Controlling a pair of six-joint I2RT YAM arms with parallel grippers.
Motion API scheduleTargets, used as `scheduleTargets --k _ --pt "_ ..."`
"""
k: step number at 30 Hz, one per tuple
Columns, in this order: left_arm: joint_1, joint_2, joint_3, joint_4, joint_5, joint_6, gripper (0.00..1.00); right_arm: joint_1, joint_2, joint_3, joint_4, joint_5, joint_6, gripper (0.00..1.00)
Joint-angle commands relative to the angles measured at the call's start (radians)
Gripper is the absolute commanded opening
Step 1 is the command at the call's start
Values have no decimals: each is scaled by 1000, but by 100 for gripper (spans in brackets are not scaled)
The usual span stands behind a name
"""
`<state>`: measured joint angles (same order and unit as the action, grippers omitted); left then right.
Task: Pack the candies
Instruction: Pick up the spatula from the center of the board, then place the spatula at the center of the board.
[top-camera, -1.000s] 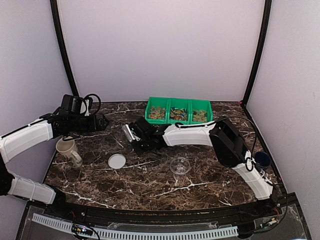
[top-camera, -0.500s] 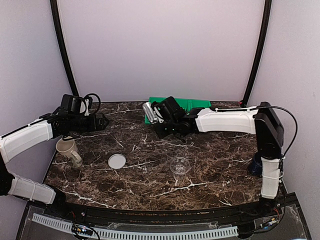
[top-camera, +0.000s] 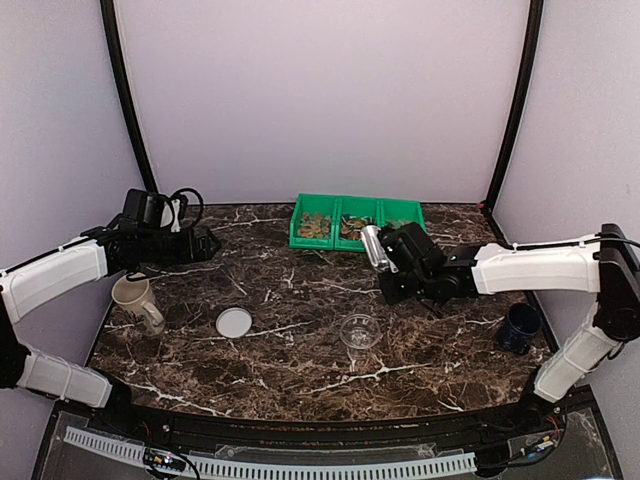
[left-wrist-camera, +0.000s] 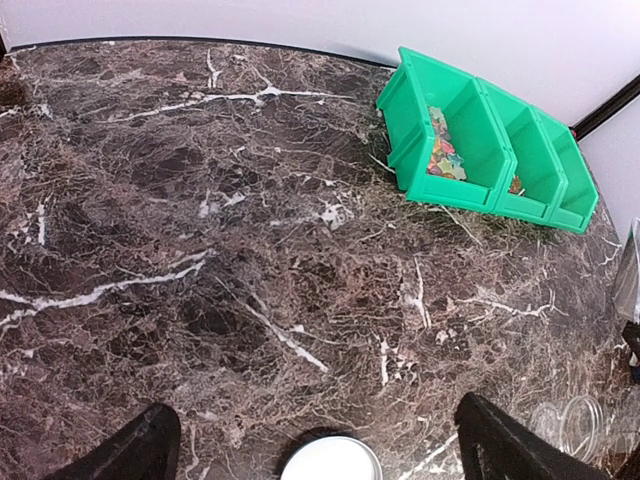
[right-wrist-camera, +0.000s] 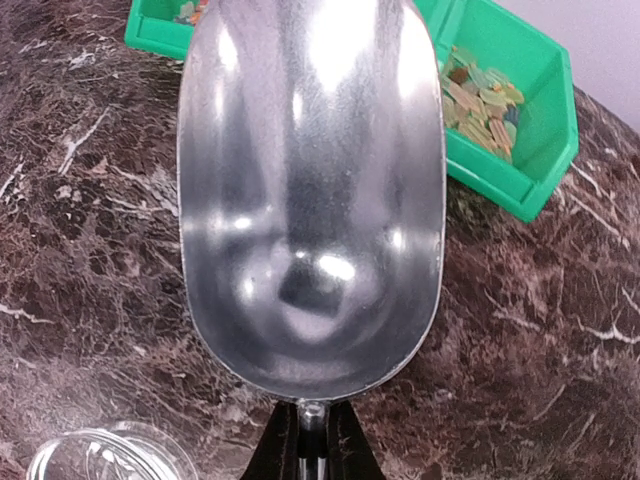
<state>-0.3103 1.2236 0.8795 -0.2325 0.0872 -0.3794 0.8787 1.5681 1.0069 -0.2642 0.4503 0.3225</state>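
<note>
- Dark marble table (top-camera: 300, 370) with white walls behind, seen from above: the green bin (top-camera: 330, 243) sits at the far edge, and the candies (top-camera: 316, 226) lie in its three compartments.
- Within the last second the right gripper (top-camera: 388, 255) has swung from the left of the bin across its front to the right-hand end. It is clamped on a metal scoop (top-camera: 372, 245), which now hangs just in front of the bin. I judge that it is carrying the scoop away to the right to set it down, so no packing has started.
- A clear cup (top-camera: 360, 331) stands nearer the arms, with a white lid (top-camera: 234, 322) to its left. A beige mug (top-camera: 135, 298) and a dark blue mug (top-camera: 519, 326) sit at the two sides.
- The left gripper (top-camera: 205, 243) hovers at the far left and has not moved.
- Left wrist view: its fingers (left-wrist-camera: 135, 452) are spread fully wide with nothing between them. The bin is well off, up and to the right.
- Right wrist view: the scoop's bowl is bare and shiny, with no sweet in it. The bin lies just past its tip and the cup's rim shows at lower left.
- No brand or label shows. The wrappers may carry print, but they are too small to read.
</note>
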Motion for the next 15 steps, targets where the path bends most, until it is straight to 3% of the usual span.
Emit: scheduleTargets --k 1,15 --pt "8 8 -14 15 26 -12 99 -22 -84 -119 1 45 145 0" --pt "7 10 -16 16 29 -11 99 -143 -127 -349 51 14 319 0"
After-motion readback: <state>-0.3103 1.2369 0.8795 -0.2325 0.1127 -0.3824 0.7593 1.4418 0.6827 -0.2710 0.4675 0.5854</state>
